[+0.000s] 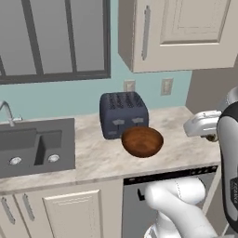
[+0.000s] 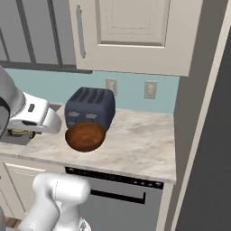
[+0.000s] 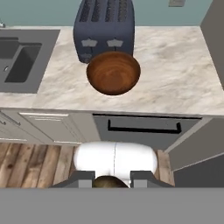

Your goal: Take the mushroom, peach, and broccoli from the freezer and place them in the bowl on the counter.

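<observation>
Fingers [image 3: 82, 178] pinched narrow around a small rounded brown thing, by its colour most likely the mushroom [image 3: 111, 182] (little more than the cap on show at the foot of the hand view). Carrying step, then: mushroom to bowl.

Bowl [image 3: 113, 73] sitting on the table [image 3: 175, 65], right in front of the dark toaster [image 3: 105, 26], touching it or nearly so (hard to tell which). Looks empty inside. Sink [image 3: 22, 57] well off to one side, dishwasher front [image 3: 144, 127] below the table edge. Hand hanging back from the table, over the plank floor, well short of the bowl.

To do this well:
- Keep the pinch as tight as it is now; a thing this small could slip out with any slackening on the way.
- Travel forward high enough to clear the table edge and the near rim of the bowl [image 1: 142, 142].
- Stop over the middle of the bowl, not the far rim (the toaster [image 1: 123, 115] stands just behind, and a bump could shove things about).
- Come down low inside before letting go, so the mushroom drops a short way and does not bounce out.
- Open, then lift straight up before turning away for the next thing.
</observation>
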